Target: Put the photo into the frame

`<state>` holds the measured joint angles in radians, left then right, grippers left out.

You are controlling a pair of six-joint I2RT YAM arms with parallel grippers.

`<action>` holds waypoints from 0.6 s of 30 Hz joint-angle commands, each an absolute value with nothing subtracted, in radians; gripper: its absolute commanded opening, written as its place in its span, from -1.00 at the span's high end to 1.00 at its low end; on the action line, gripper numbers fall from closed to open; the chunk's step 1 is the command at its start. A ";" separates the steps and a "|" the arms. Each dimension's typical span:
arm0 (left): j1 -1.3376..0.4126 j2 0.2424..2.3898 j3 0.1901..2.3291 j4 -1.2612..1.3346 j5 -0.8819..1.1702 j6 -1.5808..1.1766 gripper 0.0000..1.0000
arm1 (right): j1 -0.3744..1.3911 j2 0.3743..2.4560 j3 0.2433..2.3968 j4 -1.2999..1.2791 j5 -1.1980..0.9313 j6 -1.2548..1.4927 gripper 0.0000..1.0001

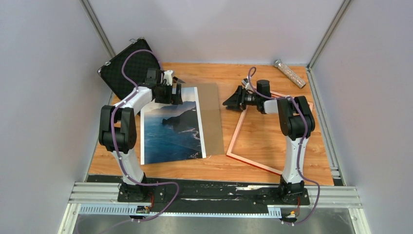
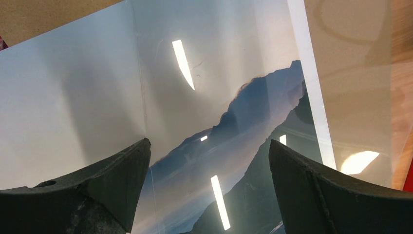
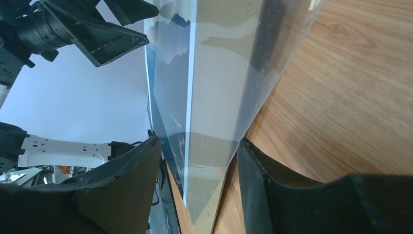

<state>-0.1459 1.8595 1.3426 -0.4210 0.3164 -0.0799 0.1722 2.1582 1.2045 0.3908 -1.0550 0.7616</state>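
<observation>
Wood tabletop point(image 1: 272, 136) inside grey walls, black foam-lined case point(image 1: 124, 68) propped at back left. Left gripper point(image 1: 170, 95) hangs over the far end of the photo point(image 1: 173, 129), jaws spread wide, holding nothing. In its wrist view I get the pale sky and dark mountain slopes of the print between the fingers point(image 2: 97, 185), plus lamp glare. Photo lies flat, picture side up, left of centre, on a brown backing board point(image 1: 210, 114) that shows along its right side. A clear sheet point(image 3: 214, 97) seems to lie over both; I can't tell how far it reaches.

Right gripper point(image 1: 228, 101) points left at the board's far right corner. Its jaws are partway apart with the corner of the clear sheet between them, and I see no firm pinch. Frame point(image 1: 237, 132) lies flat on the right half, copper-pink face up, nothing in it, its near left corner just beside the board. Glitter tube point(image 1: 290, 73) at back right.

My read: the step in hand is grabbing that sheet corner, and the photo's move to the frame hasn't begun. To do it well:
- close slowly, with one finger under the edge
- take the clear sheet only, not the board
- lift low and peel away from the print
- keep the left claw ready to pin the photo so it doesn't slide
- steer clear of the frame's thin edge
</observation>
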 commanded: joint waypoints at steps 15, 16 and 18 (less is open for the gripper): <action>-0.149 1.864 1.297 -0.449 0.349 -0.100 -0.97 | 0.184 2.089 1.161 0.595 -1.187 0.802 -0.01; -0.149 1.863 1.296 -0.449 0.352 -0.099 -0.97 | 0.184 2.092 1.159 0.611 -1.190 0.810 -0.01; -0.149 1.859 1.293 -0.445 0.368 -0.097 -0.97 | 0.184 2.099 1.152 0.666 -1.203 0.846 0.01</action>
<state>-0.1459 1.8545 1.3334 -0.4103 0.3176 -0.0803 0.1707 2.1399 1.1645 0.5316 -1.1477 0.8028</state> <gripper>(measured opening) 0.988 0.504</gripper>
